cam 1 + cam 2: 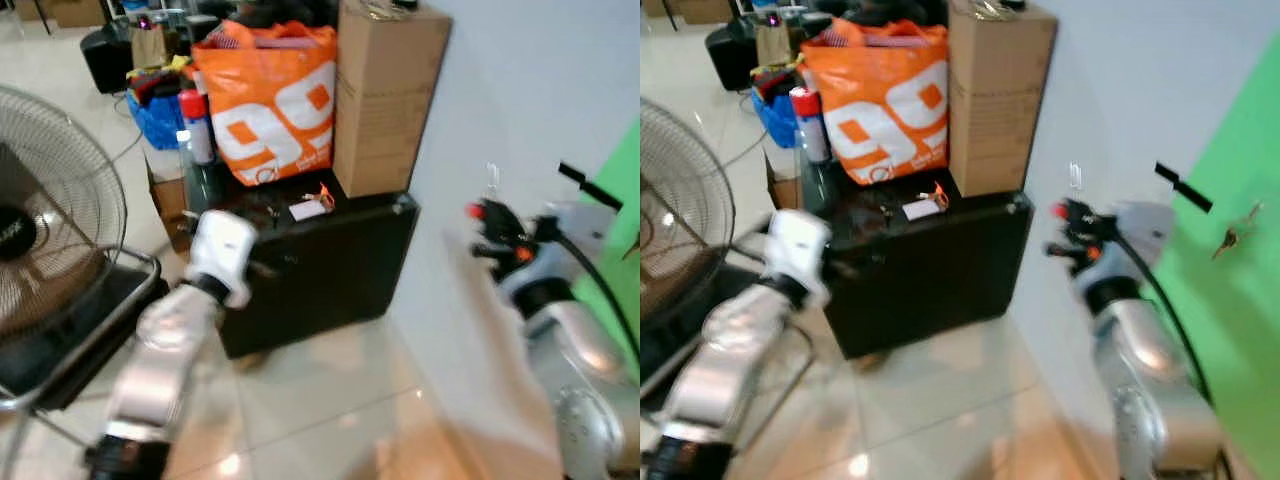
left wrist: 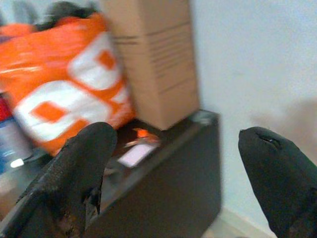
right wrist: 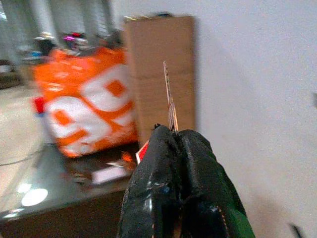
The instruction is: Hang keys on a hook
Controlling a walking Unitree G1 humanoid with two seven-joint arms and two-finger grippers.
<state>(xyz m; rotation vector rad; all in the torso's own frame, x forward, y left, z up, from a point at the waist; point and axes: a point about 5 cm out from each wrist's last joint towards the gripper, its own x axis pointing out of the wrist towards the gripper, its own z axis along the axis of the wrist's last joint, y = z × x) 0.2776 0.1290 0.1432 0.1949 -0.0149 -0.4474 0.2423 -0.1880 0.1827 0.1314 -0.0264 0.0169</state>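
Roughly halfway: the right gripper (image 3: 174, 144) has its fingers pinched on the keys (image 3: 169, 101), raised by the white wall (image 1: 520, 90) at about 3 o'clock — no hook reached yet. The left gripper (image 2: 178, 163) hangs spread, idle.

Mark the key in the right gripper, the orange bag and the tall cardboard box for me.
Thin silver key (image 3: 169, 101): right wrist view, mid blade above shut fingers.
Orange plastic bag with white print (image 1: 270, 100): left eye view, front face.
Tall brown cardboard box (image 1: 380, 100): left eye view, front face.

Head eyes look down; wrist views face the cardboard box (image 1: 385, 95) they share.
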